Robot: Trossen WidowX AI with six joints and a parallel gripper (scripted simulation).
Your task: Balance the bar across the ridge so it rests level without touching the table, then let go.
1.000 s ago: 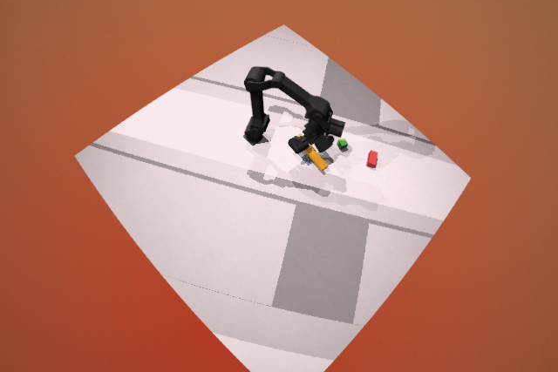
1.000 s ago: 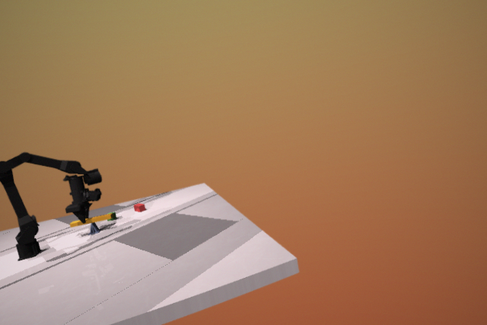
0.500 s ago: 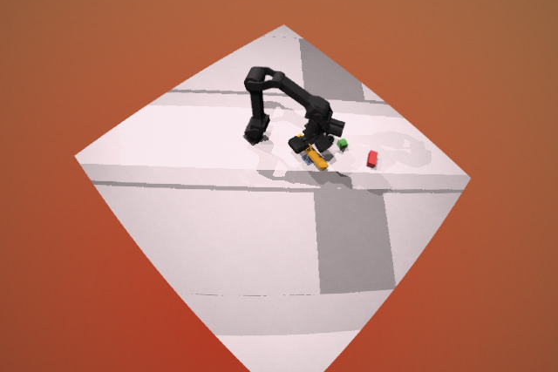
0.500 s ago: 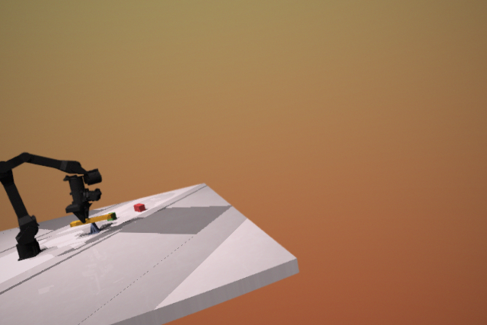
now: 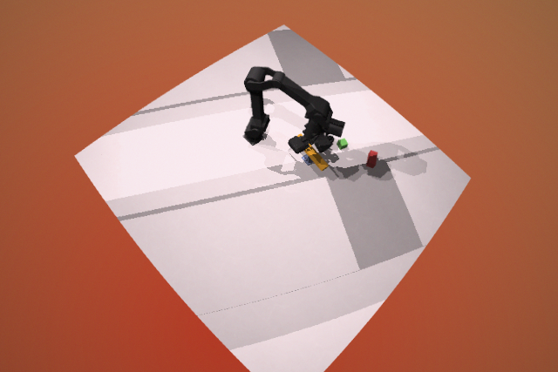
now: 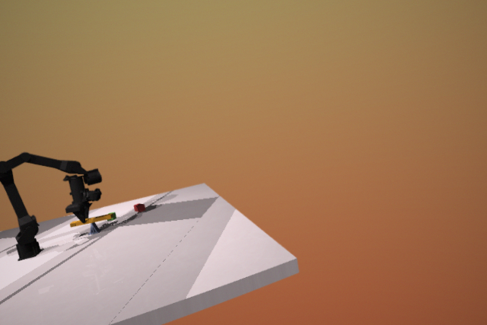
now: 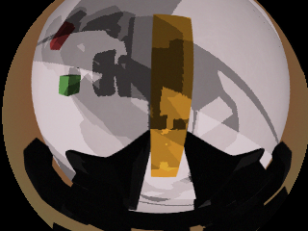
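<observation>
An orange bar (image 5: 317, 160) (image 6: 96, 219) (image 7: 171, 99) lies nearly level across a small blue ridge (image 5: 306, 159) (image 6: 93, 228) and is clear of the white table (image 5: 225, 251) (image 6: 236, 250). My gripper (image 5: 309, 148) (image 6: 83, 219) (image 7: 167, 135) reaches down from above and its fingers are shut on the bar, toward the end nearer the arm's base. In the wrist view the bar runs straight away from between the two dark fingers. The ridge is hidden in the wrist view.
A green cube (image 5: 342, 143) (image 6: 114, 215) (image 7: 68, 84) sits beside the bar. A red block (image 5: 371, 158) (image 6: 138, 207) (image 7: 61, 37) stands farther out. The arm's base (image 5: 255, 130) (image 6: 27, 244) stands to the left of the ridge.
</observation>
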